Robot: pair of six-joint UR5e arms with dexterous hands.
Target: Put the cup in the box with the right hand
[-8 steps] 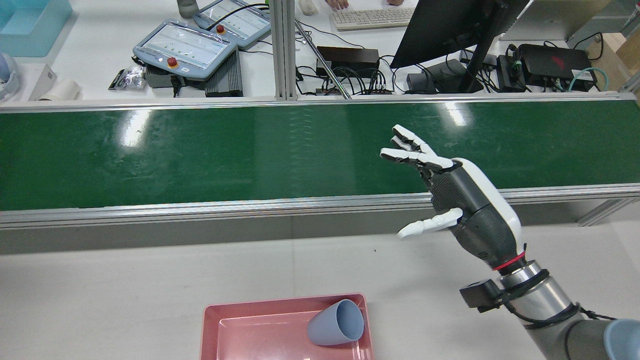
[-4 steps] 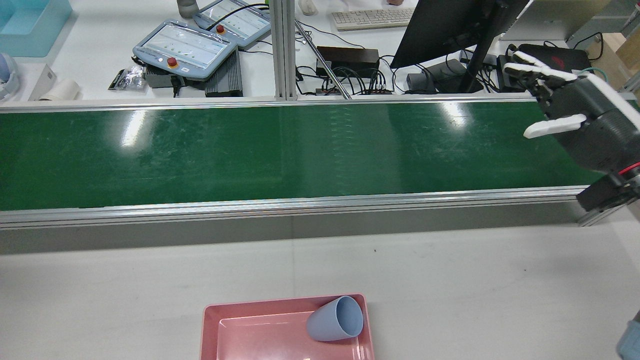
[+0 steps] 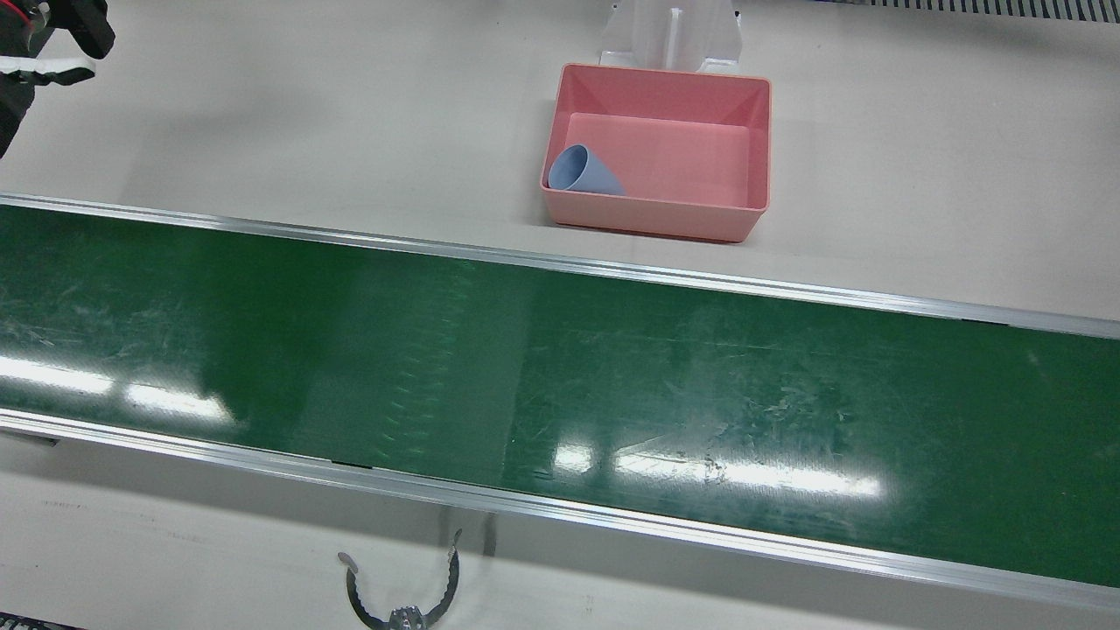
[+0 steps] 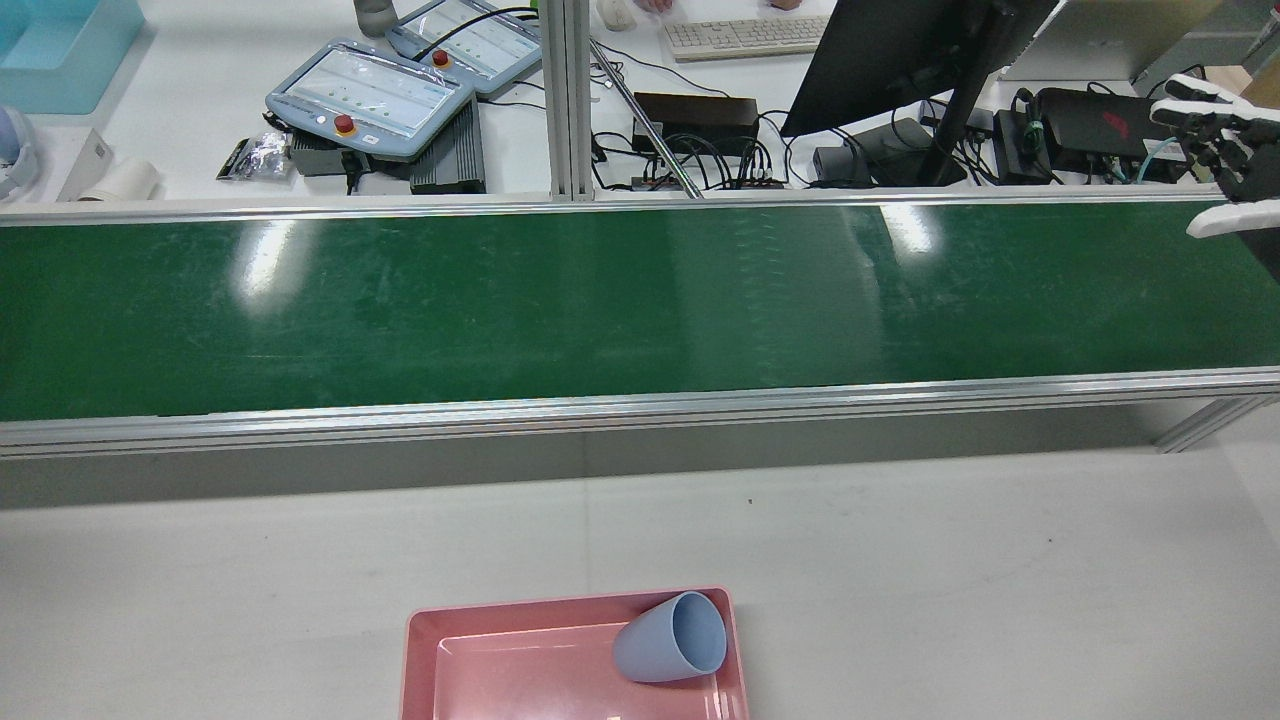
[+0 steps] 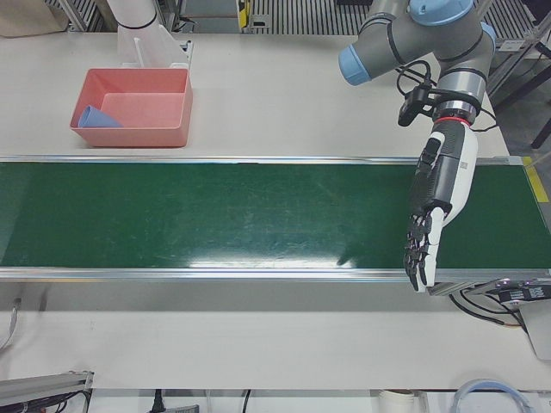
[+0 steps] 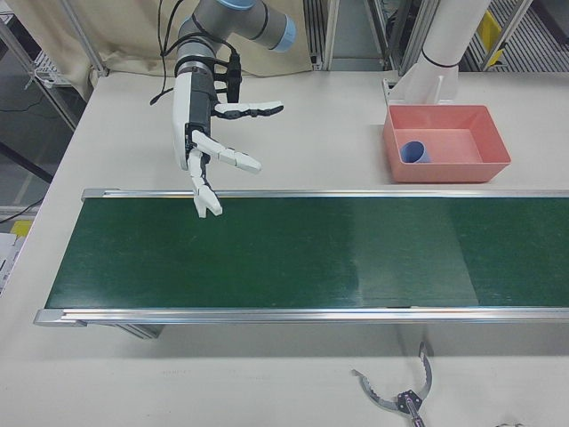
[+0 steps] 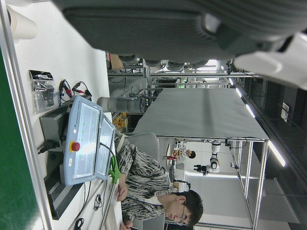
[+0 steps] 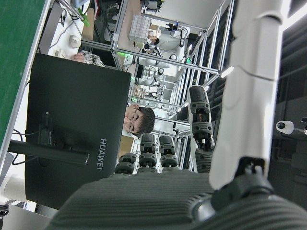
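The blue-grey cup (image 4: 668, 640) lies on its side inside the pink box (image 4: 440, 650), against the box's right end in the rear view. It also shows in the front view (image 3: 582, 171), in the box's (image 3: 656, 223) left corner. My right hand (image 6: 200, 133) is open, fingers spread, empty, above the table beside the belt's end and far from the box (image 6: 444, 169). It shows at the rear view's right edge (image 4: 1245, 165). My left hand (image 5: 439, 189) is open and empty, fingers pointing out nearly level over the belt's other end.
The green conveyor belt (image 4: 600, 300) runs across the table between the box and the operators' desk. A monitor (image 4: 900, 50), teach pendants (image 4: 370, 95) and cables lie beyond it. A white pedestal (image 3: 669, 31) stands behind the box. A metal clamp (image 3: 398, 604) lies at the front edge.
My right hand has risen from above the table near the belt and swung far to the right, to the rear view's edge, staying open. The cup and box have not moved.
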